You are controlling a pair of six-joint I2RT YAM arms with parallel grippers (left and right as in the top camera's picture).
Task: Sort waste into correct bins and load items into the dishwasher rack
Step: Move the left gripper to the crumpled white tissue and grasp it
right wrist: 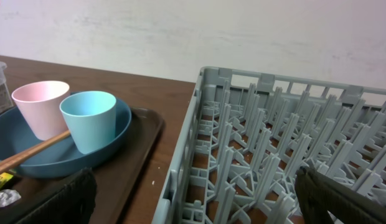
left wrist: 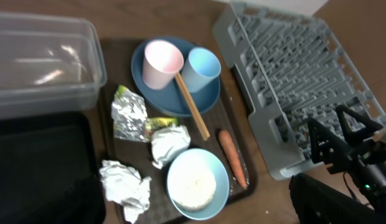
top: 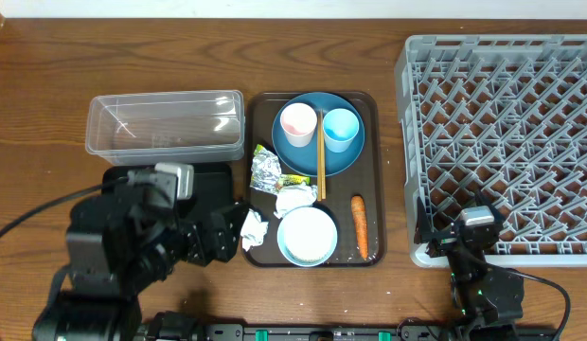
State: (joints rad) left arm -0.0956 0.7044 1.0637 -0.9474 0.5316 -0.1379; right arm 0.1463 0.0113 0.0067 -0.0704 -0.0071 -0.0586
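In my judgement no step has begun: nothing is sorted, nothing is loaded. All the waste and the dishes sit on the brown tray (top: pixel 374 189) in the centre of the overhead view.

In the tray's upper part the blue plate (top: pixel 298 159) carries the pink cup (top: pixel 298 123) and the light blue cup (top: pixel 340 129), w/ the chopsticks (top: pixel 321 163) lying over the plate's lower edge. Below-left of the plate lies the wrapper (top: pixel 266 170). One napkin (top: pixel 295 198) is just under it, at the top of the bowl (top: pixel 307 237), and a second napkin (top: pixel 253 228) lies at the tray's lower left edge. The bowl holds what seems to be rice (left wrist: pixel 194 185). The carrot (top: pixel 360 225) lies lower right, beside the bowl.

The clear tub (top: pixel 166 123), upper left, shows nothing inside. The black tray (top: pixel 216 180) below it is partly hidden by the L arm. The rack (top: pixel 502 114), at the right edge, has no item in it.

The L gripper (top: pixel 221 239) hovers lower left, just beside the second napkin, fingers spread wide, holding nothing. The R gripper (left wrist: pixel 335 127) is at the rack's lower corner, also spread, holding nothing.

Next move, prob.: the L gripper goes down on the second napkin, pinches the crumpled paper w/o pushing it off the tray, then carries it to a bin. Which bin is the correct one I cannot tell.
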